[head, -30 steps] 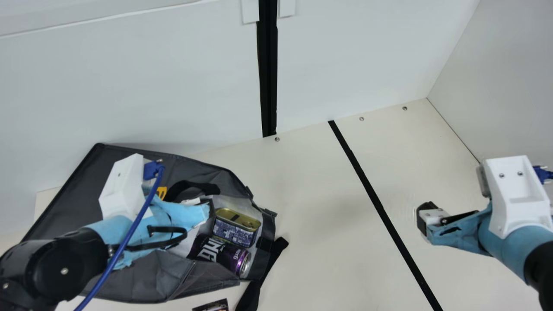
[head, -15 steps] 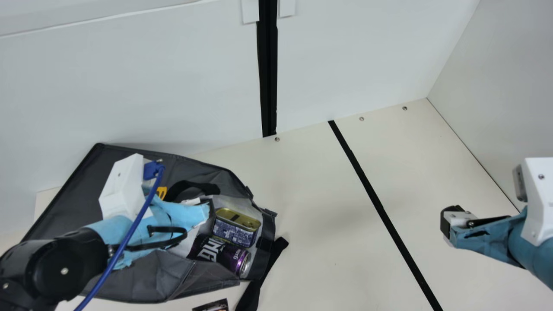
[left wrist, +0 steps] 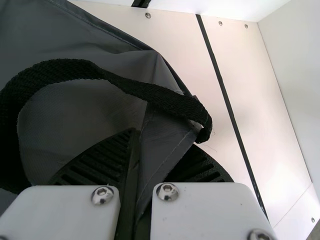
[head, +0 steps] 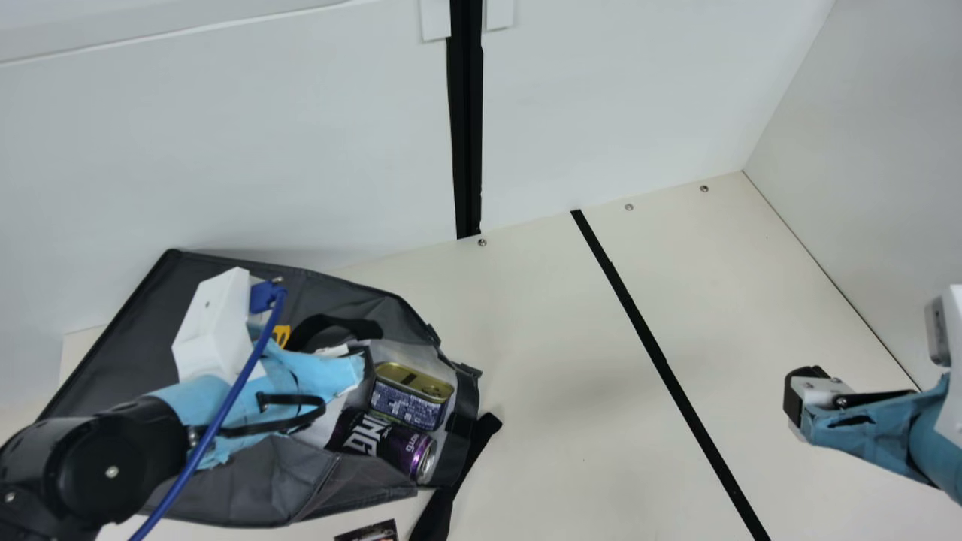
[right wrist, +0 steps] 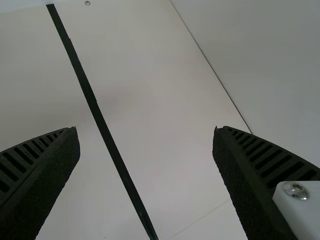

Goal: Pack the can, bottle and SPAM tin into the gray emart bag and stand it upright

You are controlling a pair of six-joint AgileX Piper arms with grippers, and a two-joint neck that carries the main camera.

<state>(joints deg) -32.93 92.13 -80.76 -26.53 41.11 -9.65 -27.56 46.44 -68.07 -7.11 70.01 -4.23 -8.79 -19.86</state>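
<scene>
Since the earlier frames, my right gripper (head: 798, 404) has swung farther toward the right side of the desk (head: 541, 361), its arm now cut off by the main view's edge; its fingers (right wrist: 55, 165) stand wide apart with nothing between them. Of what the desk carries, the gray emart bag (head: 233, 488) is the biggest: it slumps by the back edge near the left back corner, mouth turned toward the desk's middle, a good part of it hidden from me under my left arm (head: 120, 458). At the end of that arm, the left gripper (head: 338, 373) is closed on a fold of the bag's gray fabric, which I can see running between its fingers (left wrist: 100, 160) in the wrist view. A black handle (left wrist: 100, 72) loops over the cloth there. Inside the mouth, the can (head: 406, 451) lies on its side, its far end lost in shadow. Just beside it, nearer the back edge, sits the SPAM tin (head: 409, 402), gold lid showing. A loose black strap (head: 466, 458) trails from the mouth and runs out of the main view at the bottom; near it, a printed item (head: 372, 533) is too cropped for me to identify.
</scene>
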